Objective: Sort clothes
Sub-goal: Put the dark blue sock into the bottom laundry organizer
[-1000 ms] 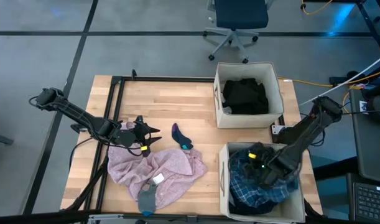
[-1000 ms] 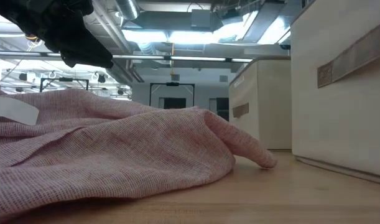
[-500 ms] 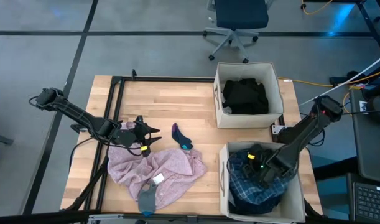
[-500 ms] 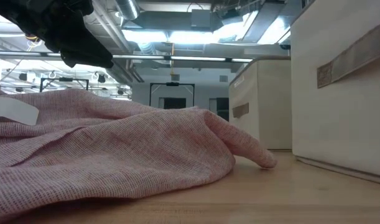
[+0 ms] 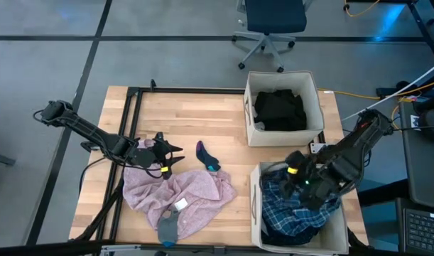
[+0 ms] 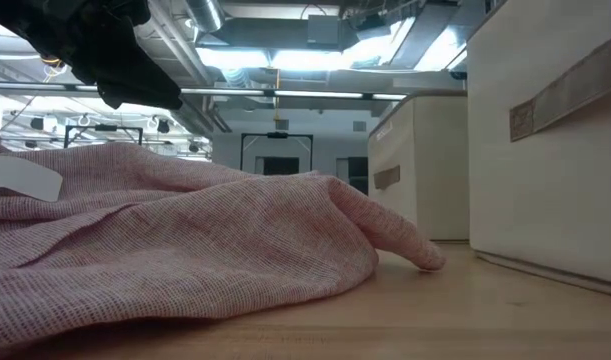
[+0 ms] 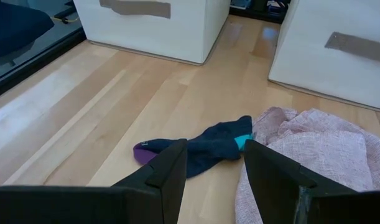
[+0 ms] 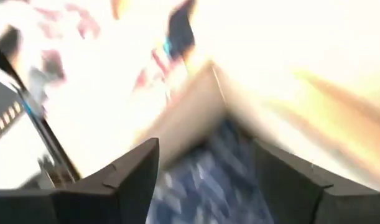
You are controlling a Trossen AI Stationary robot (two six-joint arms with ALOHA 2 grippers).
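Overhead light: pretty even, soft shadows only, tabletop (image 5: 195, 121) evenly lit.
Low view: ceiling lights (image 6: 285, 58) glare hard; pink cloth (image 6: 165, 240) up close looks soft.
Right wrist: heavy motion smear, blown-out whites.
Left wrist: sharp, warm.

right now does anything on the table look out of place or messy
Nothing damaged or spilled. The pink garment lies crumpled with a grey sock on its near edge and a navy sock loose beside it. Plaid fabric heaps to the near bin's rim.
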